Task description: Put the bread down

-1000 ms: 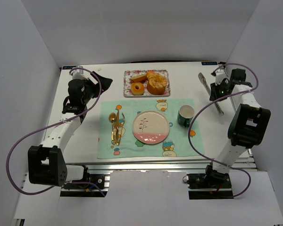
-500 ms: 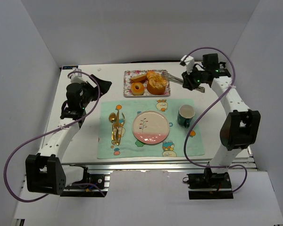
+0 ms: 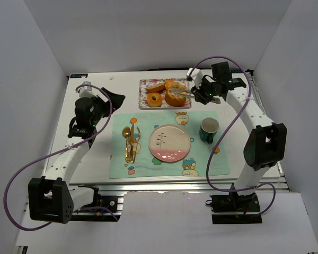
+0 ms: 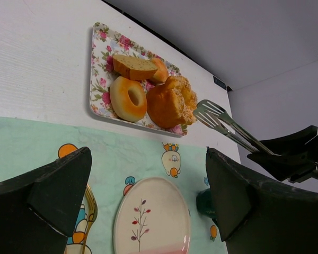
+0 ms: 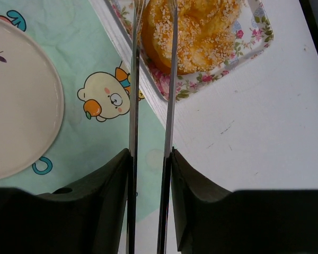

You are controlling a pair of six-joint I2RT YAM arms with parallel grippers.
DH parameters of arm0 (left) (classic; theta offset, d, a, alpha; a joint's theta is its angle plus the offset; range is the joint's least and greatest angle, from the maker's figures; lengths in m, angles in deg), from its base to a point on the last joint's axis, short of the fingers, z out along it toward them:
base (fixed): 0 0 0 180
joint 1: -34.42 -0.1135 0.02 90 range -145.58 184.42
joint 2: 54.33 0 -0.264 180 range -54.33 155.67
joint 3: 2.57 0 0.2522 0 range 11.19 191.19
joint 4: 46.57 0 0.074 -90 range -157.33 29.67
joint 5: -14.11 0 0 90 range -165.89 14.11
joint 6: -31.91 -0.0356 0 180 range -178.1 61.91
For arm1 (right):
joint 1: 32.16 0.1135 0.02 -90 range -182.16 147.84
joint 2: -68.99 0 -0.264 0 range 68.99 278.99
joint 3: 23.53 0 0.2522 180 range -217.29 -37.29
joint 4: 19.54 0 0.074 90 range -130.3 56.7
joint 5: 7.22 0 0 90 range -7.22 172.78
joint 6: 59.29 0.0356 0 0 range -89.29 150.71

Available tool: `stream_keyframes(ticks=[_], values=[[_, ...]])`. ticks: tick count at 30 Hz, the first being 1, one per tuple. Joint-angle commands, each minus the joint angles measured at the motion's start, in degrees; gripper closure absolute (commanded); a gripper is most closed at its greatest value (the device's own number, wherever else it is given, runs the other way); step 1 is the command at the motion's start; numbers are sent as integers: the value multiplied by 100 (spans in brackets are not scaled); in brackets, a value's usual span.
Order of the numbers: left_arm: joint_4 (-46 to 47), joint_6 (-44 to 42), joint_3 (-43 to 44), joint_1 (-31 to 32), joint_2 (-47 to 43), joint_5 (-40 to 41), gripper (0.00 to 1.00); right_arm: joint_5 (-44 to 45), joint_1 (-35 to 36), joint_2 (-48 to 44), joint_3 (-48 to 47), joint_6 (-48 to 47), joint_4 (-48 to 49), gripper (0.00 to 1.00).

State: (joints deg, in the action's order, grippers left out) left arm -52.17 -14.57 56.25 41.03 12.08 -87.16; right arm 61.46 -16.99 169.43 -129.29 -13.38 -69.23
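Tray [image 3: 142,94] at far middle of counter [image 3: 98,159]. On it: slice [image 3: 157,86] back left, ring bread [image 3: 155,99] front left, bun [image 3: 176,96] right. Mat [image 3: 201,159] lies just before tray. On mat: cutlery [image 3: 129,142] left, plate [image 3: 169,143] centre, mug [image 3: 208,130] right. Tongs [image 4: 217,117], gripped in right hand [image 5: 148,159], reach in from right, tips over bun at tray's right end.

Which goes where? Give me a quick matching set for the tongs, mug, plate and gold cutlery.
Things:
1 tongs
2 mug
3 plate
4 gold cutlery

Places:
A left part of the placemat
B held in the right gripper
C placemat centre
D right of the plate

Pairs: 1-B, 2-D, 3-C, 4-A
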Motion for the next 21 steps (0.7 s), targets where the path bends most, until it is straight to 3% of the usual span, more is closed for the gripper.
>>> stream_keyframes(ticks=[1, 21], values=[[106, 24, -50, 33, -181, 46, 3, 356, 152, -104, 33, -274, 314, 59], [230, -29, -85, 42, 21, -16, 3, 1165, 310, 2, 139, -722, 534, 54]])
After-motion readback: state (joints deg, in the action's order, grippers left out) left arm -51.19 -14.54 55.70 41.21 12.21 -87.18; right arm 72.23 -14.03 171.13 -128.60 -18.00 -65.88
